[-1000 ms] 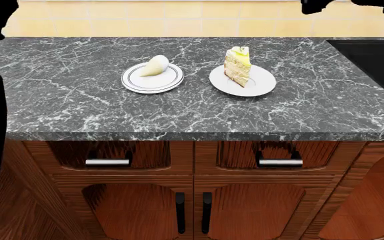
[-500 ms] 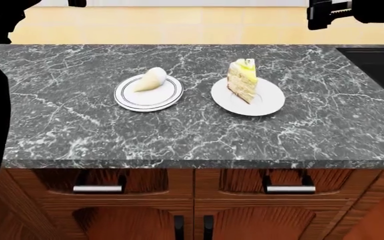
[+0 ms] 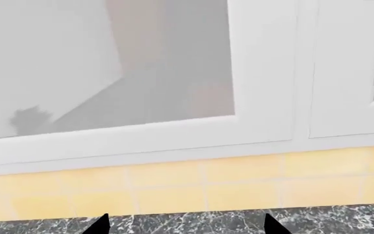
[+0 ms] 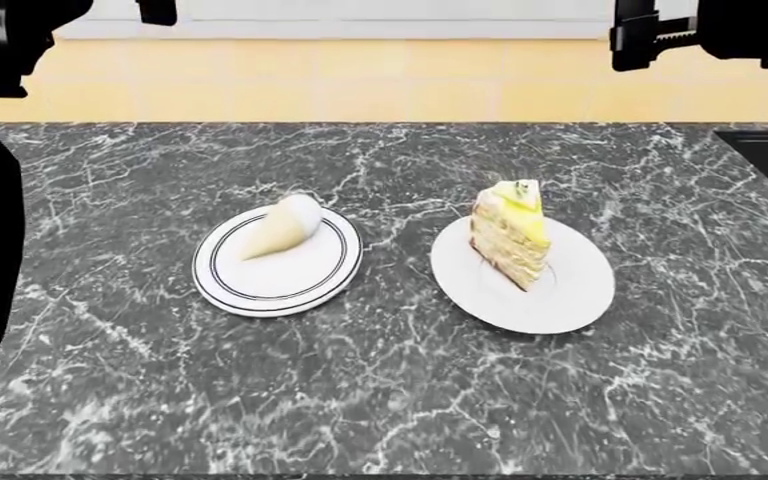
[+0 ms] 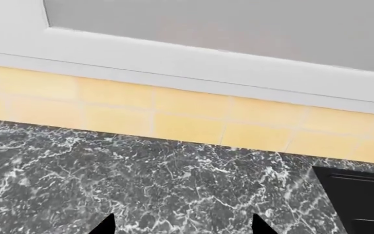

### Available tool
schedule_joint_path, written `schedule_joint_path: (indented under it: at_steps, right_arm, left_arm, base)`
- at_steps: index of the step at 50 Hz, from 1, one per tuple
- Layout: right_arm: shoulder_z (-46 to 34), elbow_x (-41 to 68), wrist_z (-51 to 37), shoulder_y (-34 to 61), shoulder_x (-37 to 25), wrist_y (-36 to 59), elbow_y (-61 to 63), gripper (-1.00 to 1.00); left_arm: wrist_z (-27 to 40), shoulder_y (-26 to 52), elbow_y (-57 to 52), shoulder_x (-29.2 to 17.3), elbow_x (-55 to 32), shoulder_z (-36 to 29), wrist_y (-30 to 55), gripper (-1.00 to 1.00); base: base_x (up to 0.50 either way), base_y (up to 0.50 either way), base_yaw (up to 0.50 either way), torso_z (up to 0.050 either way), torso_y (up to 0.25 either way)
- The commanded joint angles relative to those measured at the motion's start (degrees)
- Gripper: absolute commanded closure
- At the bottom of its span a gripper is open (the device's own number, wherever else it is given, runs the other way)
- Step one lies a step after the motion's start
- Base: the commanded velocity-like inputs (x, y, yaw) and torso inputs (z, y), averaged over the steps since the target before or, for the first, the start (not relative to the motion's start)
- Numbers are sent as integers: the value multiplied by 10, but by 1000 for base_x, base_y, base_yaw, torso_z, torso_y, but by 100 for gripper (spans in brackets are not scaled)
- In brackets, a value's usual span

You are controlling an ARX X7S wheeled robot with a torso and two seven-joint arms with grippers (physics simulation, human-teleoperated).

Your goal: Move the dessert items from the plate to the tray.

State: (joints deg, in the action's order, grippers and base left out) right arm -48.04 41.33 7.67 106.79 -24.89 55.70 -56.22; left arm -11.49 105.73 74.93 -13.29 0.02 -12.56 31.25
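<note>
Jaws apart, marble counter point(image 4: 384, 400), yellow tile backsplash point(image 5: 174, 117), white cabinets point(image 3: 265, 73)

The surface point(image 4: 384, 400) looks like polished dark grey marble with white veins and a faint sheen, and behind it runs a wall of smooth matt yellow tiles point(image 5: 174, 117) under white-painted cabinet frames point(image 3: 265, 97) with frosted, cloudy panes. Both plates look like glazed white ceramic: the striped plate point(image 4: 297, 285) carries thin dark rings, the plain plate point(image 4: 571, 300) is bare. The cake wedge point(image 4: 511, 235) shows porous tan sponge, cream layers and a glossy yellow glaze; the cone-shaped pastry point(image 4: 277, 228) looks smooth, pale and matt.
</note>
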Motion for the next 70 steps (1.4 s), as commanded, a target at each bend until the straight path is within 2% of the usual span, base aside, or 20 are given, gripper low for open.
schedule_joint_path:
  at_steps: [1,9,12,18,20,25,30,42,54,70]
  right_arm:
    - [0,-1,2,-2,2,-5,-7,-100]
    - [9,8,-4,-9,-8,1,12,-100]
    - [21,28,-10,-10,-21,35,47,-100]
    - [63,157,-30,-34,-115,222,298,-100]
    - [107,222,-68,-64,-151,272,382,-100]
    - [199,379,-189,-162,-197,335,495,-100]
    - [191,447,-231,-213,-220,328,539,-100]
    - [165,481,-195,-219,-231,315,578,-100]
    - [124,406,-146,-238,-218,263,552,-100]
    - [92,374,-128,-264,-205,232,535,-100]
  left_arm:
    - [-2,0,0,0,1,-4,-1,-100]
    - [-7,-4,0,0,0,-7,-5,-100]
    - [-7,-6,0,-1,0,-8,-7,-100]
    - [-6,-9,0,-2,0,-8,-8,-100]
    - [-7,-9,0,-2,-1,-7,-9,-100]
    - [-5,-13,0,-4,-1,-6,-9,-100]
    - [-5,-14,0,-5,-1,-5,-8,-100]
    - [-1,-15,1,-6,0,-6,-8,-100]
    - [-1,-20,1,-7,-1,-5,-10,-100]
    - [0,-21,1,-6,-1,-5,-10,-100]
  base:
    - [500,1,0,0,0]
    - [334,0,0,0,1]
    - [0,0,0,0,0]
    - [0,0,0,0,0]
    - [0,0,0,0,0]
    - [0,0,0,0,0]
    - [0,0,0,0,0]
    - [0,0,0,0,0]
    - [0,0,0,0,0]
    - [0,0,0,0,0]
